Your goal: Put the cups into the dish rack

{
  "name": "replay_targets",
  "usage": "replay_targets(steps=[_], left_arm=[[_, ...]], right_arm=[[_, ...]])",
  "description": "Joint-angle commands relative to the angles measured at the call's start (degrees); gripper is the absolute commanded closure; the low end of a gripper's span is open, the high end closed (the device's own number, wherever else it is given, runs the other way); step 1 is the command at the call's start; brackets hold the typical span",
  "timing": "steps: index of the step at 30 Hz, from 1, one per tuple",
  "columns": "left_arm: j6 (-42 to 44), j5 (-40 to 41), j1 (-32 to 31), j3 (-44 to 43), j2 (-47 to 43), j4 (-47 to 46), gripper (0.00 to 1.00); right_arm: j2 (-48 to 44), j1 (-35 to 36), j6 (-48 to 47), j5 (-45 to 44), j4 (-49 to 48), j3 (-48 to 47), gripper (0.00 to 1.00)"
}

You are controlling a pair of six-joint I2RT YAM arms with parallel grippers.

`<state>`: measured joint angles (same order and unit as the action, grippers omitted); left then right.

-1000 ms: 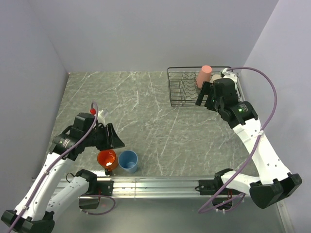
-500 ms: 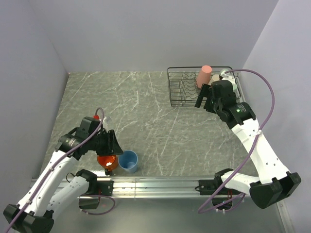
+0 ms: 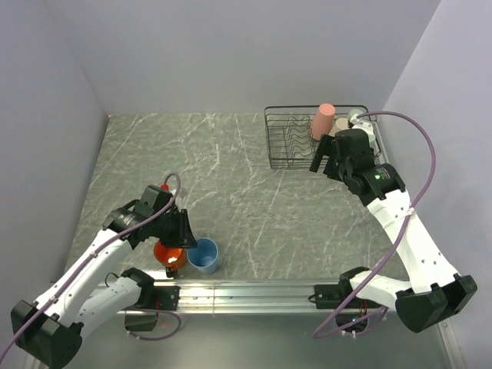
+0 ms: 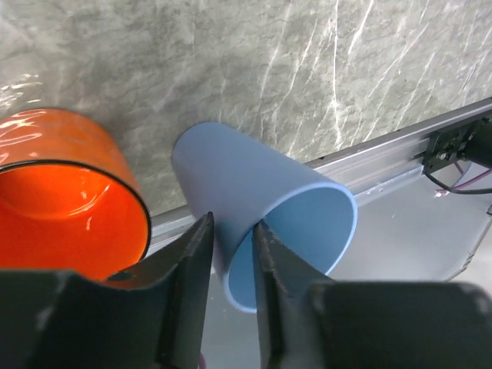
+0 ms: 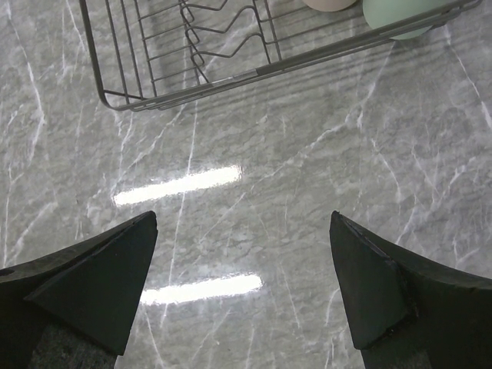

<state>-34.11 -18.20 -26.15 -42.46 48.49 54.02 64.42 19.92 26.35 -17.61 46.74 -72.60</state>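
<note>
The light blue cup (image 3: 203, 254) (image 4: 261, 200) stands near the table's front edge, beside the orange mug (image 3: 169, 251) (image 4: 69, 207) on its left. My left gripper (image 3: 188, 238) (image 4: 233, 231) is closing on the blue cup's rim, one finger inside and one outside the wall. The dish rack (image 3: 267, 138) (image 5: 254, 73) sits at the back right and holds a salmon pink cup (image 3: 322, 121), a beige cup (image 3: 340, 123) (image 5: 330, 4) and a pale green cup (image 3: 355, 117) (image 5: 400, 19). My right gripper (image 3: 327, 160) (image 5: 242, 231) hovers open just in front of the rack, holding nothing.
A metal rail (image 3: 254, 290) (image 4: 384, 157) runs along the table's front edge, right in front of the blue cup and mug. Grey walls enclose the marble table on the left, back and right. The rack's left half shows bare wavy wires (image 5: 207, 38).
My left arm has come down and forward over the mug and blue cup, and its fingers have narrowed onto the blue cup's wall. The right arm has drawn back slightly from the rack.
</note>
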Motion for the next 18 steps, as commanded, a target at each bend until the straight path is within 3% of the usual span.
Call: replay_targets(steps=[1,5,6,13,17,18], left_arm=[[0.01,-0.96,-1.53,0.79,1.43,-4.18,0.71],[-0.35,0.7,-3.55,-0.08,3.1,-4.45,0.88],[-0.43,1.14,-4.25,-0.6,3.19,-4.1,0.99],[-1.31,1.59,-4.35,-10.7,6.61,-7.16,1.0],[-3.24,-1.22,-3.91,-17.73,12.32,-14.7,1.0],[-4.99,-3.4,-3.04,-18.97,13.55,-16.73,1.0]], right_arm=[[-0.97,-0.76,0.19,-1.55,-0.69,0.44,0.0],[-0.88,-1.38,0.02,-1.56,-1.04,0.35,0.0],[-0.88,-1.55,-0.07,-1.55,-1.21,0.35,0.0],[-0.7,-2.96,-1.56,3.26,-1.65,-3.42,0.0],[-0.79,-5.07,-1.48,17.4,-5.59,-8.43,0.0],[0.34,-5.42,-0.52,24.74,-6.13,-11.31,0.0]])
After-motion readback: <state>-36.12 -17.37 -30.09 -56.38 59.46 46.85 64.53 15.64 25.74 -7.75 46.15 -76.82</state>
